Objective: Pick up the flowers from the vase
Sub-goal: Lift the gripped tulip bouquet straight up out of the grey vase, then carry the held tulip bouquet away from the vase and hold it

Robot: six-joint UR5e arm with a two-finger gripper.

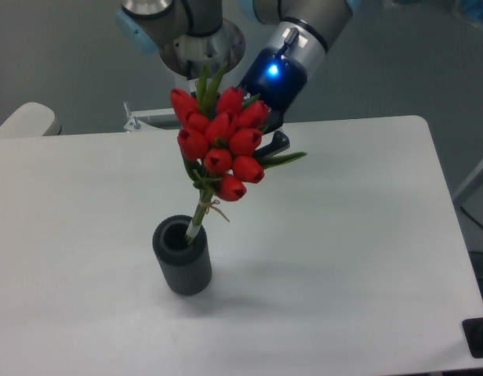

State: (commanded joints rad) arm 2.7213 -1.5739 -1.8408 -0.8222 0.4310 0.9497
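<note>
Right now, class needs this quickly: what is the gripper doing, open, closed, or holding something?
Gripper: closed on the flowers, lifting them, with the stem tips at the mouth of the vase.

We see the table [359,235] bare to the right of and in front of the vase [183,258], so a gripper could come in from those sides unhindered, and the stretch to the left of the vase is open as well. Above the vase the way is taken up by the flowers [222,145], whose pale stem ends reach down to its mouth, with the gripper [265,141] close behind the buds. Further back the arm's base [196,55] blocks the table's far edge.
</note>
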